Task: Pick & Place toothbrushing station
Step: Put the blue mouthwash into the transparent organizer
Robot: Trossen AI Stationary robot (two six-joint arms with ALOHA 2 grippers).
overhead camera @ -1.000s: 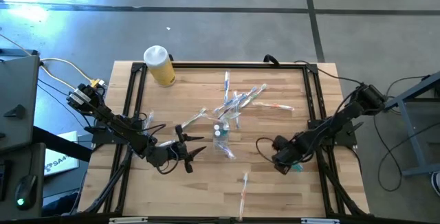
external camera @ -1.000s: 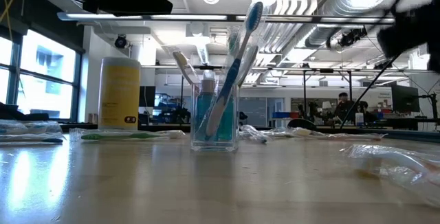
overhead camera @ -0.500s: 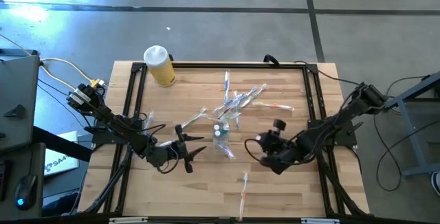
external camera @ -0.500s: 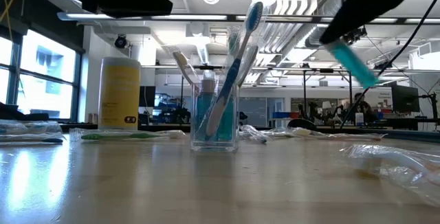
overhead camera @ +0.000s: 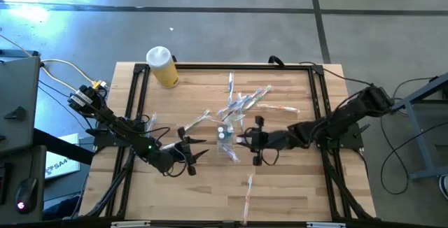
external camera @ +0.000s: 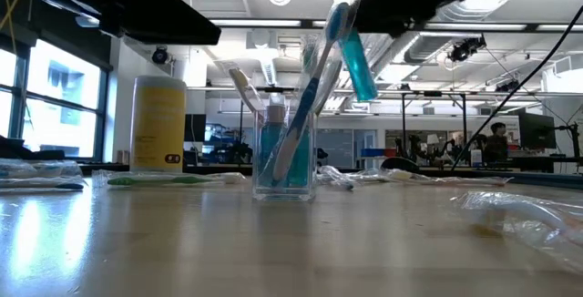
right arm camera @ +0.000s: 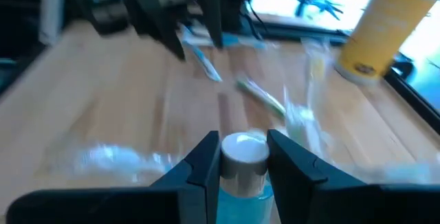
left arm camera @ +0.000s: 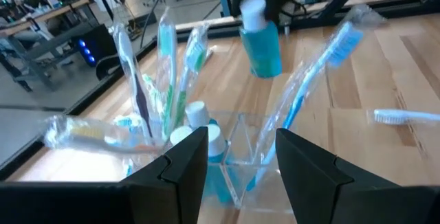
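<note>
Right gripper [overhead camera: 246, 143]: clamped on a small teal tube with a white cap [external camera: 357, 63], fingers on either side of the cap, as the right wrist view shows [right arm camera: 242, 157].
Tube position: held in the air, tilted, just beside the top of the small clear plastic cup [external camera: 284, 162] and apart from it; it is not in the cup.
Left gripper [overhead camera: 196, 151]: fingers apart and holding nothing, pointed at the cup from the cup's left side; the left wrist view shows the cup [left arm camera: 237, 157] just beyond the two dark fingertips.
Cup: stands upright near the middle of the wooden table [overhead camera: 203, 193], holding several pale see-through toothbrushes [external camera: 314, 87] and three more white-capped teal tubes [left arm camera: 206, 138].
Open room: bare wood lies along the front of the table, broken only by one wrapped toothbrush [overhead camera: 248, 189]; the gap between the two grippers is narrow and filled by the cup.
Crowded side: loose wrapped toothbrushes [overhead camera: 241, 102] lie scattered just behind the cup toward the far edge.
Edges: a black frame [overhead camera: 224, 66] runs along the table's borders; a larger yellow bottle with a white cap [overhead camera: 162, 67] stands at the far left corner, well apart from both grippers.
Right arm pose: stretched low from the right edge toward the centre.
Left arm pose: reaches in low from the left edge.
</note>
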